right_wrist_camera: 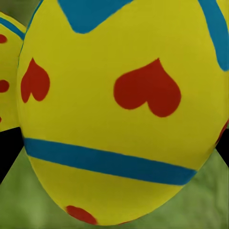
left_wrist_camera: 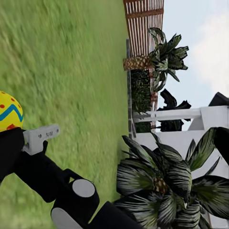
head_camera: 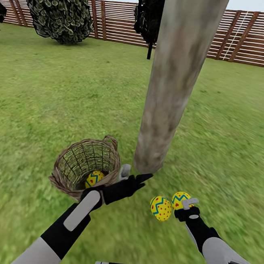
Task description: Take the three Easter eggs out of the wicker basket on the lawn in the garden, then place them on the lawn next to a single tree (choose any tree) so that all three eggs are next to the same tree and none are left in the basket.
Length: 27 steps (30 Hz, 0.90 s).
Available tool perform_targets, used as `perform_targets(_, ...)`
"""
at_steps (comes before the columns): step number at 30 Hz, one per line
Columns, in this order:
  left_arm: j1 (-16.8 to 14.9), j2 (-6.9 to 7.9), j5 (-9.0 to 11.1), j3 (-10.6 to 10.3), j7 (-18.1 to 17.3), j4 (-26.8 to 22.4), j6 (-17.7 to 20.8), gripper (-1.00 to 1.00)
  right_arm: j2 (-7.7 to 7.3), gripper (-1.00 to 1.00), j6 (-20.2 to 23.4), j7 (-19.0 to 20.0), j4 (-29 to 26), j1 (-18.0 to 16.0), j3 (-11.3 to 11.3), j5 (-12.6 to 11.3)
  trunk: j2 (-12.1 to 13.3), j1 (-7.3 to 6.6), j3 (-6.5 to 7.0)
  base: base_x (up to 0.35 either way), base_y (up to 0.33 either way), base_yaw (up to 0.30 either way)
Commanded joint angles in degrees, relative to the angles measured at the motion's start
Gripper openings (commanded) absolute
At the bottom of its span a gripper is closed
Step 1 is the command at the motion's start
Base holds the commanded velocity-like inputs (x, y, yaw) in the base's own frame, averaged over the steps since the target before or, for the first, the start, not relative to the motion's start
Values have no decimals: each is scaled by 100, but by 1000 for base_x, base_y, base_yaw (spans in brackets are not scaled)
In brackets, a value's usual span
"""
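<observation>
The wicker basket (head_camera: 84, 163) sits upright on the lawn (head_camera: 50, 99), left of the tree (head_camera: 173, 83) and close to its foot. One Easter egg (head_camera: 94, 179) lies inside it. My left gripper (head_camera: 133, 176) is open and empty, low between the basket's rim and the foot of the trunk. A second egg (head_camera: 161, 208) lies on the grass in front of the trunk. Beside it on the right, my right gripper (head_camera: 187, 205) is shut on a third egg (head_camera: 180, 199). That held egg (right_wrist_camera: 119, 109) looms large in the right wrist view and also shows in the left wrist view (left_wrist_camera: 9, 112).
A brown slatted fence (head_camera: 247, 38) closes the garden at the back. A grey-green bush (head_camera: 59, 10) stands far left and a dark thin-trunked tree (head_camera: 151, 24) behind the trunk. Palm-like plants (left_wrist_camera: 162, 176) and a white wall (left_wrist_camera: 191, 119) show in the left wrist view.
</observation>
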Motion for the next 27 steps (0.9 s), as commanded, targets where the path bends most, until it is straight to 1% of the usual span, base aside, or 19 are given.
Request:
perform_targets(1,-2,-39,19,-2,-7,1,26,100,-1,-100,24,-1,-7,-1,-20,36,-1,-1,-4,0,0,0)
perform_targets(2,-2,-53,19,-4,-10,1,27,100,-2,-100,24,-1,-7,-1,-20,36,-1,-1,-4,0,0,0)
perform_targets(4,-2,-76,19,-43,-8,2,33,100,-9,-100,24,-1,-14,-1,-20,36,-4,4,-48,0,0,0)
perform_targets(5,-2,-103,19,-146,-5,-2,36,100,-11,-100,25,-1,-15,-3,-20,36,-5,7,-70,0,0,0)
perform_targets(6,-2,-138,19,-330,-2,-16,41,100,-11,-100,34,-3,-15,-15,-20,34,-7,9,-92,0,0,0)
perform_targets(7,-2,-176,23,-617,6,-49,43,100,-12,-100,43,-30,-15,-69,-24,30,-8,12,-115,0,0,0)
perform_targets(8,-2,-199,31,-836,9,-79,44,100,-12,-100,41,-76,-16,-101,-27,28,-9,14,-137,0,0,0)
perform_targets(9,-2,-241,34,-958,10,-107,45,100,-7,-100,36,-99,-16,-115,-28,32,-11,17,-159,0,0,0)
perform_targets(10,-2,-282,36,-1014,11,-125,45,100,-4,-100,30,-109,-16,-120,-28,34,-12,20,-181,0,0,0)
perform_targets(13,-2,-312,37,-1145,11,-139,45,100,-10,-100,32,-133,-22,-124,-29,29,-16,27,-248,0,0,0)
perform_targets(15,-2,-315,37,-1172,11,-139,45,100,-12,-100,25,-156,-24,-124,-29,27,-19,33,-292,0,0,0)
perform_targets(21,-2,-304,45,-1175,-15,-131,15,100,-12,-100,18,-159,-24,-124,-29,-38,-19,33,-292,44,-22,0)
perform_targets(24,-2,-305,45,-1172,-12,-100,10,100,-12,-100,-213,-159,-17,-124,-37,-43,-19,33,-292,224,-147,0)
perform_targets(27,-2,-304,45,-1174,-15,-125,9,100,-12,-100,-246,-159,-16,-124,-38,-51,-19,33,-292,34,-25,0)
